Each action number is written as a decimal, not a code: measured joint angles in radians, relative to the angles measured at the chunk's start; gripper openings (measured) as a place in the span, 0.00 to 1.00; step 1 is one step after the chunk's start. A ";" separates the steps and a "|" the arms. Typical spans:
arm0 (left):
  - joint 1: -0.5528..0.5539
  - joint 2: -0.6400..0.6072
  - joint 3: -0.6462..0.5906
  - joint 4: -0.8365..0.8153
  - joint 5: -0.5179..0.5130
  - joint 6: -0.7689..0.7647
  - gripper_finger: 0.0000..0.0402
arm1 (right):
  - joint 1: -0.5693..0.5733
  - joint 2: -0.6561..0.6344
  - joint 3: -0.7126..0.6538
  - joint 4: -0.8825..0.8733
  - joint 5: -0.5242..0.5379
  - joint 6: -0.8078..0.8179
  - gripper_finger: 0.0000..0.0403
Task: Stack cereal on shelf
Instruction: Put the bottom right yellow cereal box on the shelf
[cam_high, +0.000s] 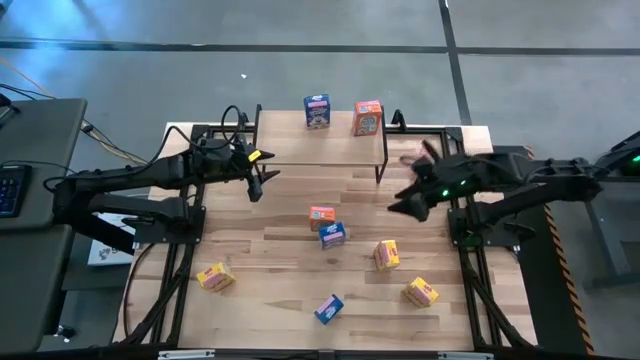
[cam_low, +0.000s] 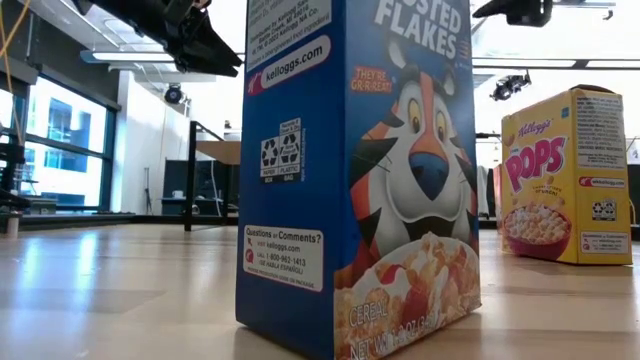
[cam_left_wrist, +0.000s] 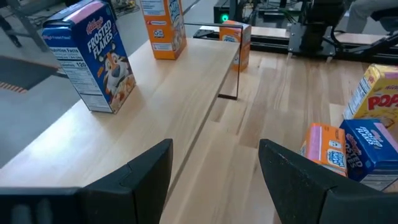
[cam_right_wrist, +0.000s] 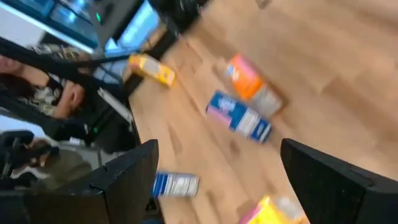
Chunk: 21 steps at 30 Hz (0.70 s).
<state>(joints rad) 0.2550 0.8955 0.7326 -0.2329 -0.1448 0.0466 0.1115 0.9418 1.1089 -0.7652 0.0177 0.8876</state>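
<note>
- The shelf (cam_high: 320, 148) stands at the far edge of the desk (cam_high: 280, 280), between the two arms, so either arm can reach its plank top.
- Two cereal boxes stand upright on it already: a blue box (cam_high: 317, 111) and an orange box (cam_high: 367, 118) just beside it. Set side by side they leave the left half of the plank bare for more.
- The rest of the cereal is loose on the desk. An orange box (cam_high: 321, 215) and a blue box (cam_high: 332, 234) touch near the middle. Yellow boxes lie at the left (cam_high: 215, 277), right of centre (cam_high: 387, 254) and near the right front (cam_high: 421, 292), and another blue box (cam_high: 328, 308) lies at the front, another orange one off the shelf's right end.
- I count nine boxes in all, so most of the job is, by my judgement, still to do.
- The left tool (cam_high: 256, 184) hangs by the shelf's left end, its fingers (cam_left_wrist: 146, 171) partly apart with nothing between them; its wrist view looks along the plank.
- The right tool (cam_high: 408, 207) hovers off the shelf's right end, tilted towards the middle pair, fingers (cam_right_wrist: 127, 174) spread wide and empty. That looks like readiness to pick one up.
- The touching pair may be awkward: closing on one could push the other.
</note>
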 joint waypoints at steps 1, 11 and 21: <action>0.000 0.000 0.000 0.000 0.000 0.000 0.57 | 0.019 0.018 0.003 -0.003 0.000 0.025 0.82; 0.000 0.009 0.001 0.030 0.000 -0.001 0.57 | 0.179 0.141 0.003 -0.045 0.052 0.205 0.82; 0.000 0.011 0.001 0.054 -0.001 0.002 0.57 | 0.284 0.165 0.076 -0.228 0.149 0.312 0.82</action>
<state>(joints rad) 0.2550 0.9062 0.7338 -0.1789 -0.1453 0.0486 0.3951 1.1065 1.1852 -0.9935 0.1670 1.1999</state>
